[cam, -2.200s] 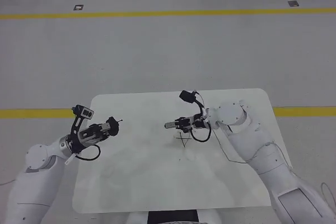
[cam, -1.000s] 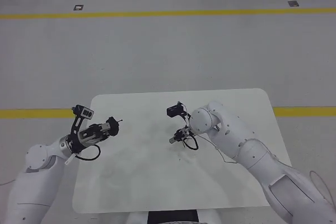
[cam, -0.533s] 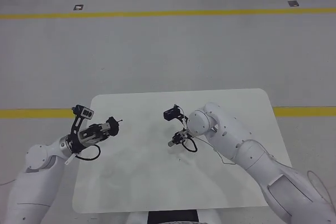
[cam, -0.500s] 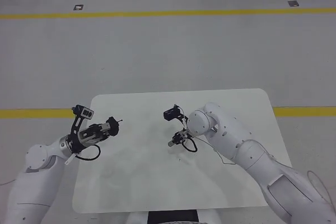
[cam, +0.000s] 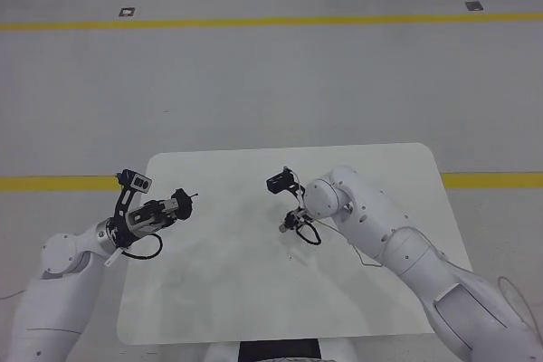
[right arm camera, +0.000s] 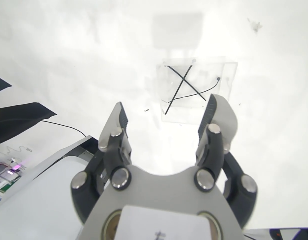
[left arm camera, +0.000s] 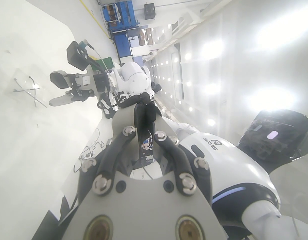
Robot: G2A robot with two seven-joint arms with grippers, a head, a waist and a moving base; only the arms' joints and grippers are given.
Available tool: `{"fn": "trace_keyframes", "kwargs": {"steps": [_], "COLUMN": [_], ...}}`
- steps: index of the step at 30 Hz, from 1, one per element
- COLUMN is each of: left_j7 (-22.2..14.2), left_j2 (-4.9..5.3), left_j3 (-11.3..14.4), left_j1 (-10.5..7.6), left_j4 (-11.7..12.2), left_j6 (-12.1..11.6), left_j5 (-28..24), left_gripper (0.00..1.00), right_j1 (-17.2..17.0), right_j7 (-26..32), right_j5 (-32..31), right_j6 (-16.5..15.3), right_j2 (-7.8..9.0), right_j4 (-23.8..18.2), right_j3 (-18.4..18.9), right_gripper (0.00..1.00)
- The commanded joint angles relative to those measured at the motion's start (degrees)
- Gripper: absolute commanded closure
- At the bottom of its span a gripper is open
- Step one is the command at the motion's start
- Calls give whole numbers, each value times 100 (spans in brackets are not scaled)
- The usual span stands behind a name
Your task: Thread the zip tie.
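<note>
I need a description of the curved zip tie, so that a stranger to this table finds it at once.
On the white table, near its middle and close to the open right gripper, lies a small clear sheet. Of three black zip ties on it, two straight ones cross as an X; the curved zip tie bends gently, with a small head near the sheet's edge.

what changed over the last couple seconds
The right pincer swung from level to pointing down over the crossed zip ties. It is open, with nothing gripped yet. The left pincer kept its place at the table's edge.
</note>
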Motion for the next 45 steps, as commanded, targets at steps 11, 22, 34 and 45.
{"fn": "trace_keyframes", "kwargs": {"steps": [11, 22, 34, 45], "left_j7": [0, 0, 0, 0], "left_j2": [0, 0, 0, 0], "left_j3": [0, 0, 0, 0], "left_j1": [0, 0, 0, 0], "left_j4": [0, 0, 0, 0], "left_j6": [0, 0, 0, 0], "left_j5": [0, 0, 0, 0], "left_gripper": [100, 100, 100, 100], "right_j1": [-15, 39, 205, 327], "right_j7": [-226, -460, -528, -579], "right_j5": [-138, -150, -100, -99], "right_j6": [155, 185, 127, 56], "right_j2": [-97, -271, -477, -650], "right_j4": [307, 842, 1340, 1751], "right_j3": [-85, -277, -433, -535], "right_gripper": [96, 91, 87, 75]}}
